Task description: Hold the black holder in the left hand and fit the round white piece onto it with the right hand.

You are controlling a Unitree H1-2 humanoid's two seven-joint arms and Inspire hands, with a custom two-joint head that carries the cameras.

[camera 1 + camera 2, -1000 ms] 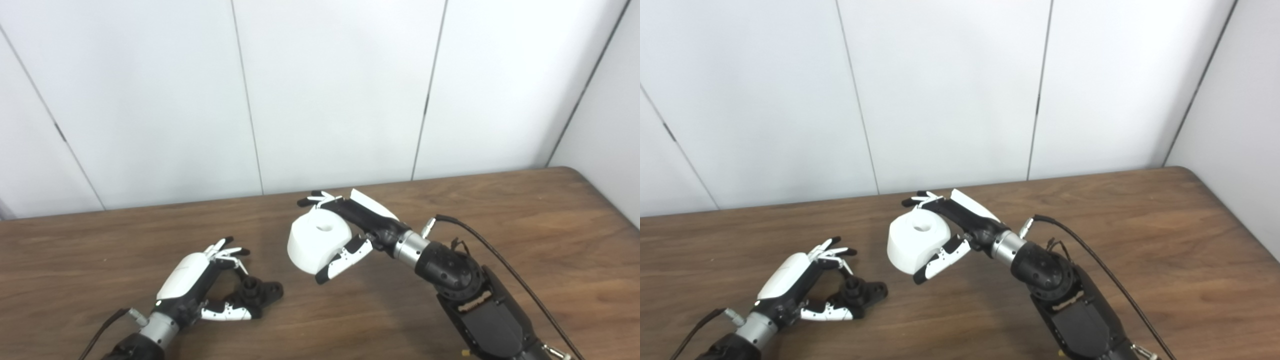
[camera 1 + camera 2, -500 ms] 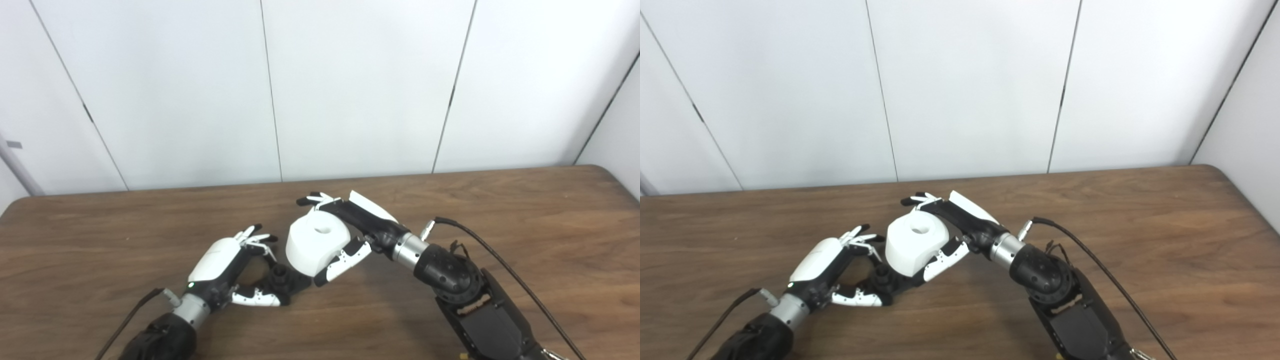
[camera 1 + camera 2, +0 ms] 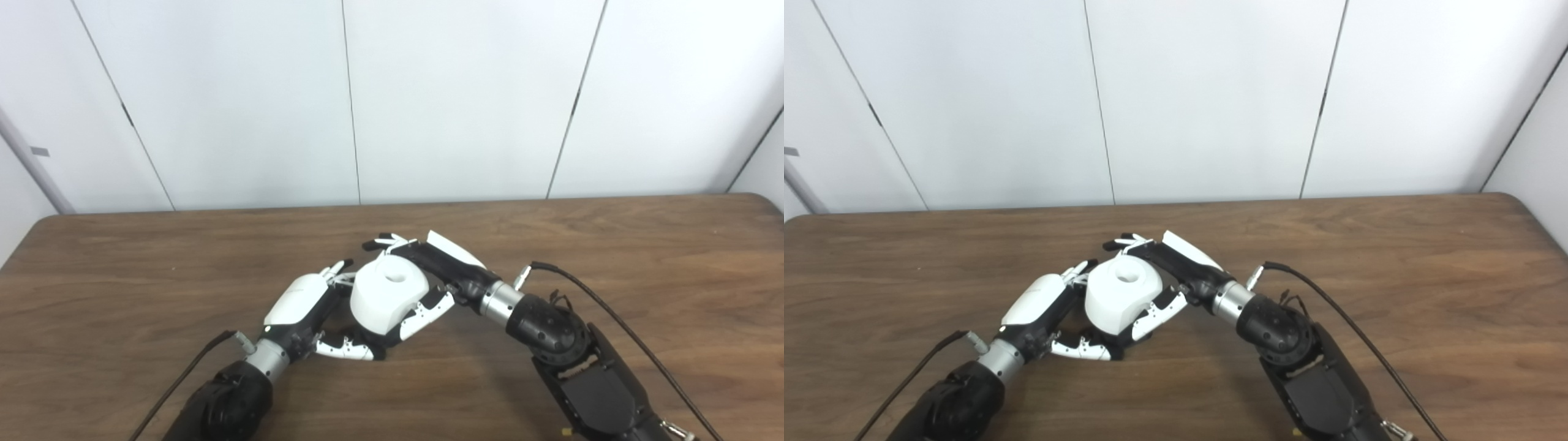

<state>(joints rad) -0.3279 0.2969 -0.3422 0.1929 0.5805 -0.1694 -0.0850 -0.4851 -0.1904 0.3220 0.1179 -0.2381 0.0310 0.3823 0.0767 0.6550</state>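
the round white piece (image 3: 387, 296), gripped in the right hand (image 3: 429, 275), is held directly above the largely hidden black holder (image 3: 1102, 339), presumed clasped by the left hand (image 3: 309, 312).

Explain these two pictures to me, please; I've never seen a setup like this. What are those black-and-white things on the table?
They are a humanoid robot's two hands, seen by two side-by-side cameras on its head, so both pictures show one scene. The right hand holds a round white piece with a hole on top. The left hand sits just below it, gripping a black holder, mostly hidden under the white piece. Both are over a brown wooden table; white wall panels stand behind.
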